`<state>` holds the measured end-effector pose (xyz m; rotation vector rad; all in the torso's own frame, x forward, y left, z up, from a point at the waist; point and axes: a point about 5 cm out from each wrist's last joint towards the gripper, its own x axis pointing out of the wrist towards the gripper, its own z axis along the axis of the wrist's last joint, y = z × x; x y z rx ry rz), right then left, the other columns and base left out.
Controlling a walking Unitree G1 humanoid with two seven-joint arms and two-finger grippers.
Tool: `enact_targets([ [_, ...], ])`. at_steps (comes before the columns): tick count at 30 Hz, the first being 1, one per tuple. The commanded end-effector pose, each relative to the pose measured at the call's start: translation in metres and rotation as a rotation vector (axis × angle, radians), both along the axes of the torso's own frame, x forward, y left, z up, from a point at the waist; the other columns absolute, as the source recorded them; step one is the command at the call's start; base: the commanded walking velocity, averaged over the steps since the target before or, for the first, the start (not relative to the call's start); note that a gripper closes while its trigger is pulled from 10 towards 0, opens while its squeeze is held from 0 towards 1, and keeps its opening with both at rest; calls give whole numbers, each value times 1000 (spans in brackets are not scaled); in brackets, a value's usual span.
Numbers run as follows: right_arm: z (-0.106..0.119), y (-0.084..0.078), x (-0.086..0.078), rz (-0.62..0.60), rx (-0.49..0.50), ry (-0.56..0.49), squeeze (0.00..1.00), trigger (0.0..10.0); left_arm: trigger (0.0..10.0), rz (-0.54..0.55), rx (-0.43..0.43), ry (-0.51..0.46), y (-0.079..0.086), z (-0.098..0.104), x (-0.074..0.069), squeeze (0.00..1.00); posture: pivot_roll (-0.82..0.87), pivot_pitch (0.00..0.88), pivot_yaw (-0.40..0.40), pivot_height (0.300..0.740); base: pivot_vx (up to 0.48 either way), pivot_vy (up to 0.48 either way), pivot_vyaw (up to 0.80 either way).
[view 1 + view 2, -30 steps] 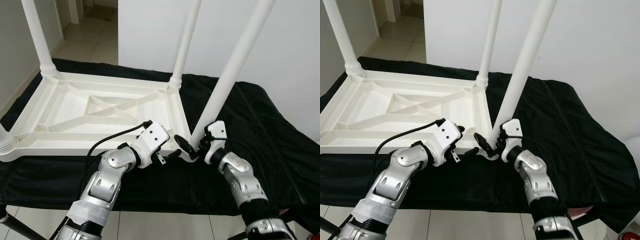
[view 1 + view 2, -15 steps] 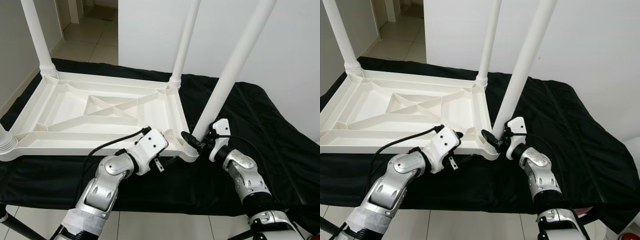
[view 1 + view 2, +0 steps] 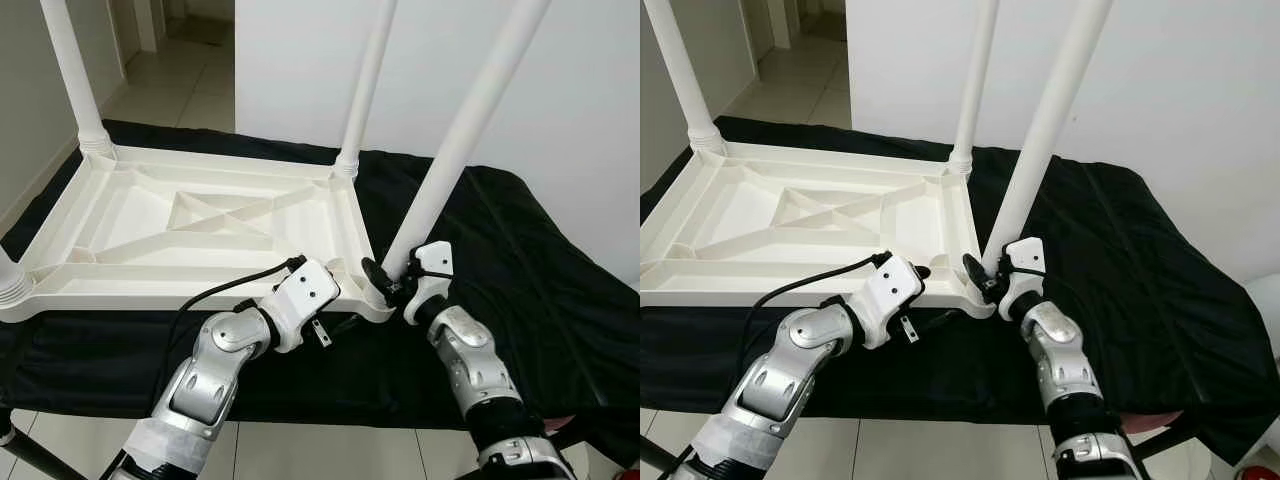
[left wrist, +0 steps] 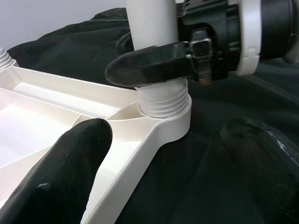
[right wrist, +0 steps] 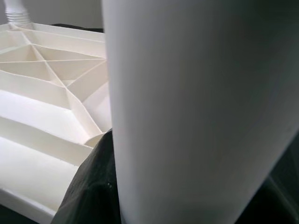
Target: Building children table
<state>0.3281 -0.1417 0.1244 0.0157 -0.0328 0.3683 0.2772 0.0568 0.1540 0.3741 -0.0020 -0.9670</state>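
A white plastic table top lies upside down on a black cloth. Two white legs stand in its far corners: one at the left, one at the right. A third leg leans up from the near right corner, its threaded base seated in the corner socket. My right gripper is shut on this leg just above the thread, one finger pressed across it. My left gripper is open at the table's near edge beside that corner, its fingers straddling the rim.
The near left corner carries a leg that runs out of view. The black cloth spreads wide to the right of the table top. A white wall rises behind, and a tiled floor runs off at the far left.
My right forearm shifted slightly to the right and came back while its gripper stayed on the leg's base. The left gripper has crept slightly toward the corner.
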Motion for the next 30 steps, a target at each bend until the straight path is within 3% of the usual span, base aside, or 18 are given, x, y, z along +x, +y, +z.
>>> enact_targets([
  [1, -18, -3, -4, -76, -12, 108, 0, 10000, 10000, -3, 6, 3, -4, -1, 0, 0, -11, 0, -110, 740, 0, 0, 0],
  [3, -17, 0, -5, -115, -5, 113, 0, 10000, 10000, -3, 7, 3, -4, -1, 0, 0, -14, 0, -109, 740, 0, 0, 0],
  [5, -14, 5, -7, -254, 25, 133, 0, 10000, 10000, -4, 6, 4, -5, -1, 0, 0, -15, 0, -111, 740, 0, 0, 0],
  [8, -14, 5, -7, -254, 25, 133, 0, 10000, 10000, -4, 6, 4, -5, -1, 0, 0, -15, 0, -111, 740, 0, 0, 0],
  [11, -8, 24, -19, -375, 38, 126, 0, 10000, 10000, 3, 3, 5, -5, -1, 0, 0, -16, 0, -119, 740, 0, 0, 0],
  [13, -8, 24, -19, -375, 38, 126, 0, 10000, 10000, 3, 3, 5, -5, -1, 0, 0, -16, 0, -119, 740, 0, 0, 0],
  [17, -6, 39, -27, -361, 27, 133, 0, 10000, 10000, 8, -1, 7, -5, -1, 0, 0, -12, 0, -122, 740, 0, 0, 0],
  [28, 0, 35, -27, -377, 26, 120, 0, 10000, 10000, 9, 1, 9, -4, -2, -1, 0, -14, 0, -123, 740, 0, 0, 0],
  [29, 0, 35, -27, -375, 30, 118, 329, 10000, 10000, 9, 0, 9, -4, -2, -1, 0, -13, 0, -124, 740, 0, 0, 0],
  [30, 0, 35, -27, -375, 30, 118, 329, 10000, 10000, 9, 0, 9, -4, -2, -1, 0, -13, 0, -124, 740, 0, 0, 0],
])
